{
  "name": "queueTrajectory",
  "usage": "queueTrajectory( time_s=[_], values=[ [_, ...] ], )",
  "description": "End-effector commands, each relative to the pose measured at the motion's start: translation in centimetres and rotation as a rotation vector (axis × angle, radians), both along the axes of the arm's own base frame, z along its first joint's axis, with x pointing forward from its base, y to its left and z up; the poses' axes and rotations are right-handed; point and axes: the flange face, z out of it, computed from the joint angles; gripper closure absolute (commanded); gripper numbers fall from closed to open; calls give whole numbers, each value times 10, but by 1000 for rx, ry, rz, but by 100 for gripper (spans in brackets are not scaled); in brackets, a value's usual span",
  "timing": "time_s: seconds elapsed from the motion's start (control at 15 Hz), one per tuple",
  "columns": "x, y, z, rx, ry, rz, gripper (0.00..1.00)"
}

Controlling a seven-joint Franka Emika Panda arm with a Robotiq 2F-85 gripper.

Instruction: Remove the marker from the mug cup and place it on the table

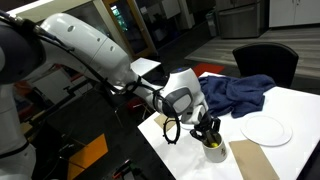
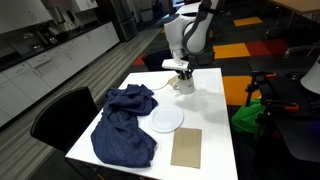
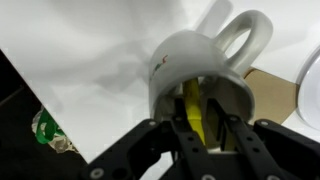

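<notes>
The pale grey-white mug cup [image 3: 190, 60] stands on the white table [image 3: 90, 70], seen from above in the wrist view. The yellow-green marker [image 3: 192, 105] stands inside it. My gripper [image 3: 205, 125] reaches down into the mug, its fingers close together on either side of the marker but not shut on it. In both exterior views the gripper [image 1: 208, 132] [image 2: 180, 72] hangs straight over the mug [image 1: 214, 150] [image 2: 185, 84] near the table edge [image 1: 290, 100] [image 2: 215, 110]. The marker is hard to make out in the second.
A round white plate [image 1: 266, 129] [image 2: 167, 119], a crumpled blue cloth [image 1: 240, 95] [image 2: 125, 125] and a brown flat mat [image 1: 255, 160] [image 2: 186, 147] lie on the table. A black chair [image 1: 265, 60] [image 2: 60, 115] stands at its side. A black cable loop [image 1: 172, 130] hangs by the gripper.
</notes>
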Motion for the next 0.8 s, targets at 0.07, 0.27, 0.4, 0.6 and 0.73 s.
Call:
queueTrajectory(
  time_s=[0.07,0.27,0.4,0.6,0.73],
  values=[
    [9,-6,-1,-19,8,-10,67],
    [13,-10,-2,-35,13,-16,63],
    [17,-12,-4,-40,16,-16,62],
    [20,-10,-8,-44,28,-8,87],
    [21,-8,-8,-52,36,-11,98]
  ],
)
